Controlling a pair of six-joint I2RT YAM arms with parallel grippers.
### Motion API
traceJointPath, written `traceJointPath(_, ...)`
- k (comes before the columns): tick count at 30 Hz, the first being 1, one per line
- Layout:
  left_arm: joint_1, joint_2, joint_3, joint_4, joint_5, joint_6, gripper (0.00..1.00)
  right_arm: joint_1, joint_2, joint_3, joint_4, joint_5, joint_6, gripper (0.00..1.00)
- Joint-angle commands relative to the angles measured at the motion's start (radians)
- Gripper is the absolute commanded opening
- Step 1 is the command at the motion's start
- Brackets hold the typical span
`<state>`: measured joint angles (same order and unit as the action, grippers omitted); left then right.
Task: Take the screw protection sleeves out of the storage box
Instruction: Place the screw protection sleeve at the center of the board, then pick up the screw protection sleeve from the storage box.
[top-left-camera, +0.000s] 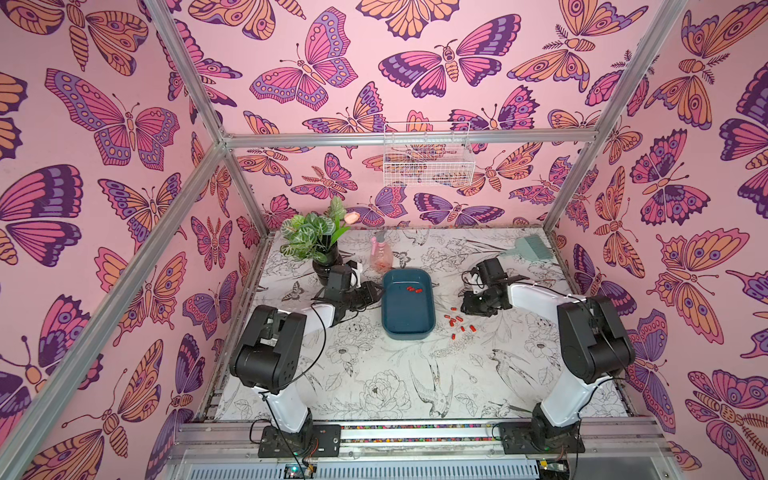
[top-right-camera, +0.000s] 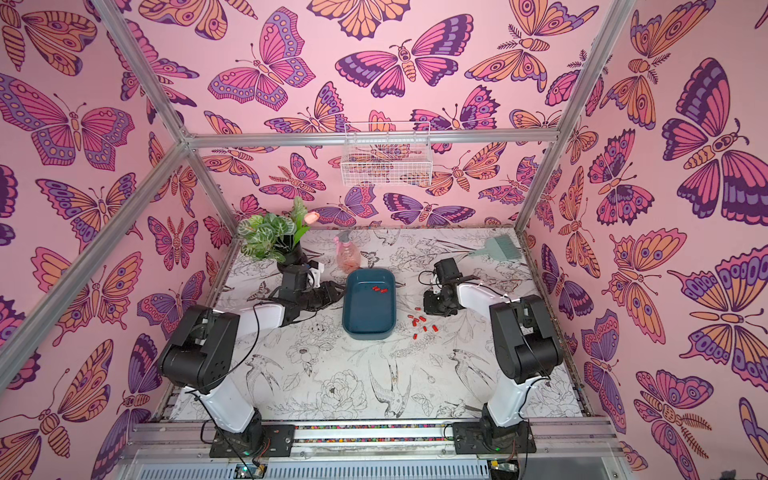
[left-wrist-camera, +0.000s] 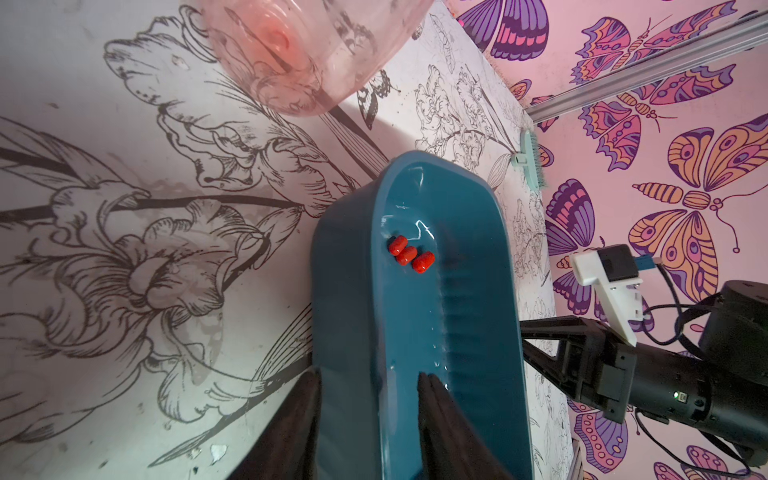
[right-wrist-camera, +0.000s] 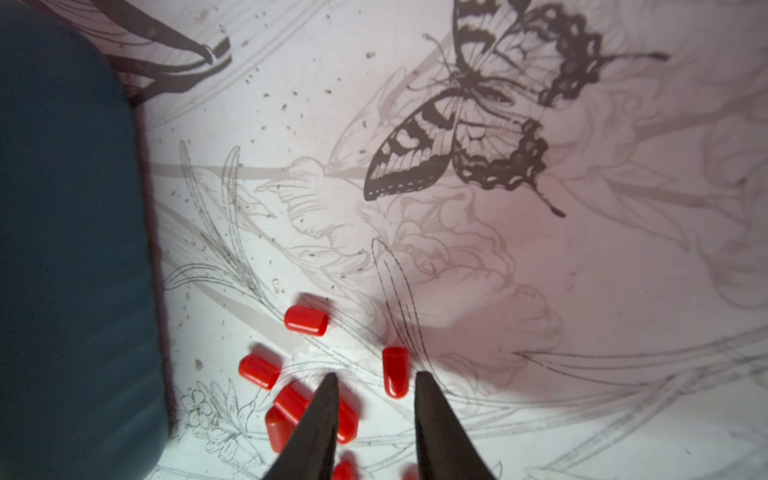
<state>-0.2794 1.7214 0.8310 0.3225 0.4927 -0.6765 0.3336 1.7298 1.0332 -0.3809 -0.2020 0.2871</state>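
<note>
Screw protection sleeves (left-wrist-camera: 411, 255): three lie inside the storage box (top-left-camera: 407, 311). The rest lie on the table (top-left-camera: 374, 374) just beside the box, at my right claw (right-wrist-camera: 376, 374), whose fingers stand apart and empty. My left claw (left-wrist-camera: 369, 374) straddles the box's wall, one finger inside, one outside.

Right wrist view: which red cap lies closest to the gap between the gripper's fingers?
The lone cap just ahead of the open right gripper; the other caps cluster off to the side, toward the blue tray.
</note>
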Motion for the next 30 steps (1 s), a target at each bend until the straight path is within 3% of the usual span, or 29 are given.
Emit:
traceJointPath(1,-0.009,-0.058,-0.028,0.036,-0.011,0.034,0.43,-0.004,-0.111,-0.042,0.043,0.016,0.003,0.38)
traceJointPath(7,-0.049,-0.180,-0.070,0.041,-0.078,0.096,0.43,0.029,-0.289,-0.142,0.134,0.059,0.018,0.41)
traceJointPath(14,-0.101,-0.204,-0.038,-0.010,-0.109,0.154,0.43,0.093,-0.364,-0.212,0.273,0.065,0.069,0.41)
traceJointPath(20,-0.151,-0.112,0.054,-0.052,-0.078,0.207,0.43,0.119,-0.331,-0.194,0.288,0.082,0.066,0.41)
traceJointPath(26,-0.213,0.051,0.236,-0.181,-0.055,0.292,0.44,0.120,-0.328,-0.197,0.292,0.086,0.069,0.41)
traceJointPath(30,-0.233,0.115,0.322,-0.286,-0.118,0.316,0.41,0.124,-0.341,-0.204,0.288,0.093,0.064,0.40)
